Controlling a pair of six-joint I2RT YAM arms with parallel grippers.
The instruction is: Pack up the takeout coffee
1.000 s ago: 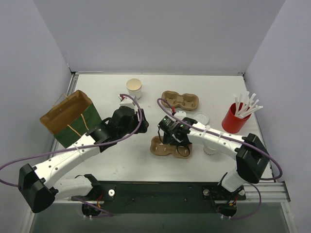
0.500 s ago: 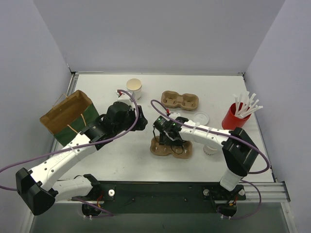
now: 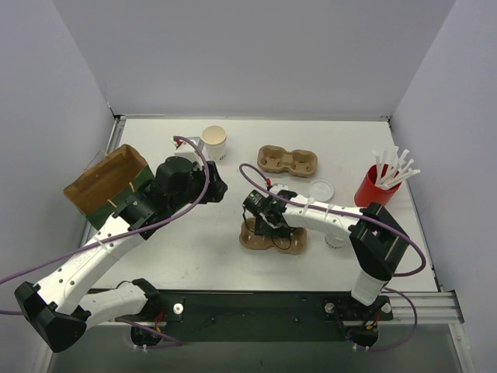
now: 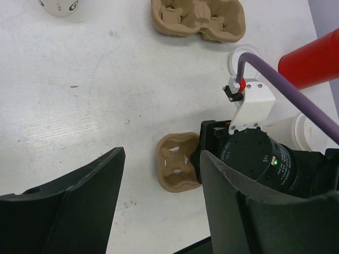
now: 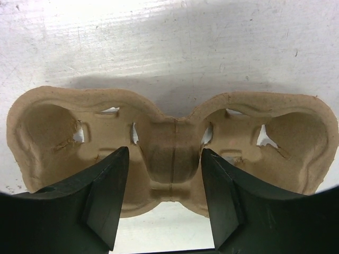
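Now further toward the upper left of the overhead frame than a second earlier, the left gripper [image 3: 211, 186] hangs with jaws spread wide and nothing between them, just below the takeout coffee cup [image 3: 214, 141], which stands lidless at upper centre and shows only at the top left edge of the left wrist view [image 4: 59, 6]. The right gripper [image 3: 262, 214] has slid left along the near cardboard cup carrier [image 3: 273, 235]; its own camera shows the jaws parted on either side of the carrier's central ridge [image 5: 170, 153], gripping nothing, though whether a finger touches the ridge cannot be told. A second cardboard carrier [image 3: 287, 161] lies right of the cup, a round white lid [image 3: 321, 189] lies flat at centre right, and a red cup of white straws [image 3: 375, 190] stands at the right. An open paper bag [image 3: 109, 183] sits at the left edge, partly covered by the left arm. Another white cup [image 3: 335, 238] is half hidden beneath the right forearm.
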